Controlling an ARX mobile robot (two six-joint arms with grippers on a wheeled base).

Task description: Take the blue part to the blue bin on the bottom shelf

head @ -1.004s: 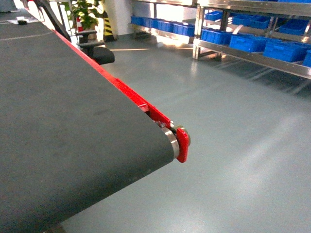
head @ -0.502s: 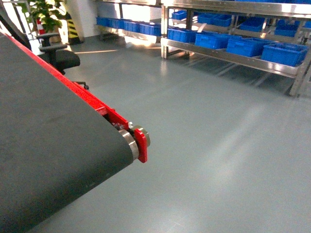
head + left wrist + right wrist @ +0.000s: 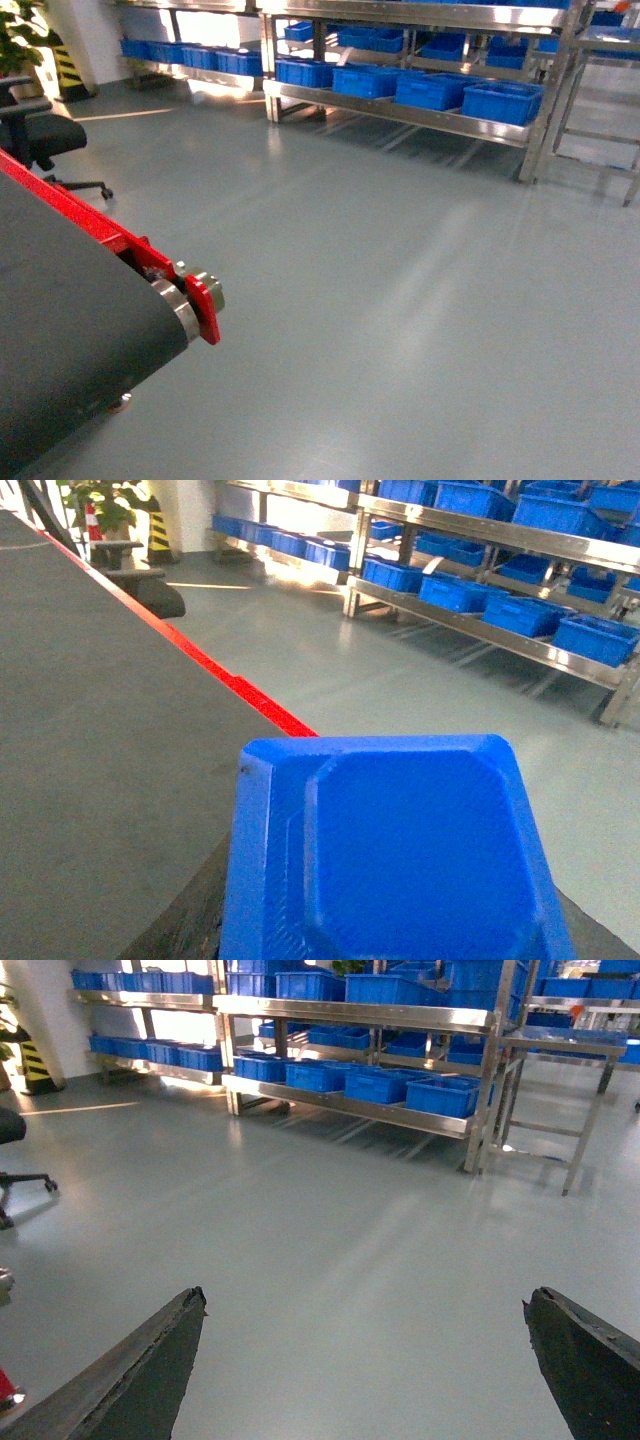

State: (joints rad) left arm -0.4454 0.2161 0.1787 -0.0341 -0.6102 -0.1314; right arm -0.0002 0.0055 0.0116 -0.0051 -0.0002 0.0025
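In the right wrist view, the right tool (image 3: pixel 365 1360) shows as two dark grey, nearly black fingers (image 3: pixel 140 1375), wedge-shaped and tapering upward, with rough, worn-looking edges. They rise from the bottom corners of the view with a wide gap between them. In the left wrist view, only dark slivers of the left tool (image 3: pixel 395 950) show.

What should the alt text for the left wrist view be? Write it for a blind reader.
A blue part fills the lower foreground, held at the left claw. Behind it, a dark conveyor belt with a red edge runs left, and steel shelves holding blue bins stand across the grey floor.
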